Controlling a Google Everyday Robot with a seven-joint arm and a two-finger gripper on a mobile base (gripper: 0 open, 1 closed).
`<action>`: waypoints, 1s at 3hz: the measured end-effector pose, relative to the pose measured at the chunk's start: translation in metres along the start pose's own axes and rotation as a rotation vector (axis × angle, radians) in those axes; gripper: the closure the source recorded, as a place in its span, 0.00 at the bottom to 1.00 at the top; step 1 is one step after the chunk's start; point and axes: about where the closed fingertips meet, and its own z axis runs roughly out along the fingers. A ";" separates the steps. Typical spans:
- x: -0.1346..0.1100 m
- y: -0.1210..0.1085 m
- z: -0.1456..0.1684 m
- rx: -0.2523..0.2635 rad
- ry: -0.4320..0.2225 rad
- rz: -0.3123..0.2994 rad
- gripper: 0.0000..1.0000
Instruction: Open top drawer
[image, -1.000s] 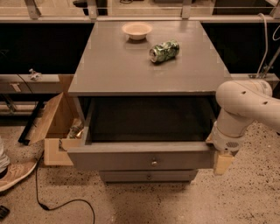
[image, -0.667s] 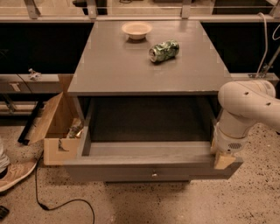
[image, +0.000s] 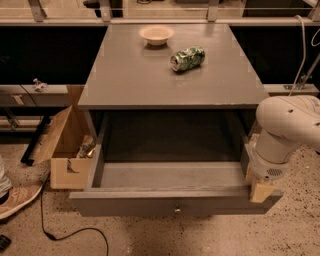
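The top drawer (image: 175, 204) is a wide grey drawer with a small brass knob (image: 176, 209) at the centre of its flat front. It stands pulled far out from the grey cabinet (image: 170, 80), and its inside (image: 170, 176) is bare. My gripper (image: 260, 189), on the white arm (image: 287, 127), sits at the drawer's right front corner, with its tan tip against the top edge of the front panel. The two lower drawers are hidden under the open one.
A cream bowl (image: 156, 34) and a green can (image: 187, 58) lying on its side rest on the cabinet top. An open cardboard box (image: 64, 147) stands at the cabinet's left. A black cable (image: 75, 232) and a shoe (image: 17, 199) lie on the speckled floor.
The top drawer has slid further out toward the camera and now covers the lower drawers. My gripper has moved with its right corner.
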 end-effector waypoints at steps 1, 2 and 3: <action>0.002 0.002 -0.007 0.010 -0.022 -0.011 0.23; 0.007 0.009 -0.033 0.055 -0.065 -0.034 0.01; 0.024 0.022 -0.083 0.147 -0.100 -0.043 0.00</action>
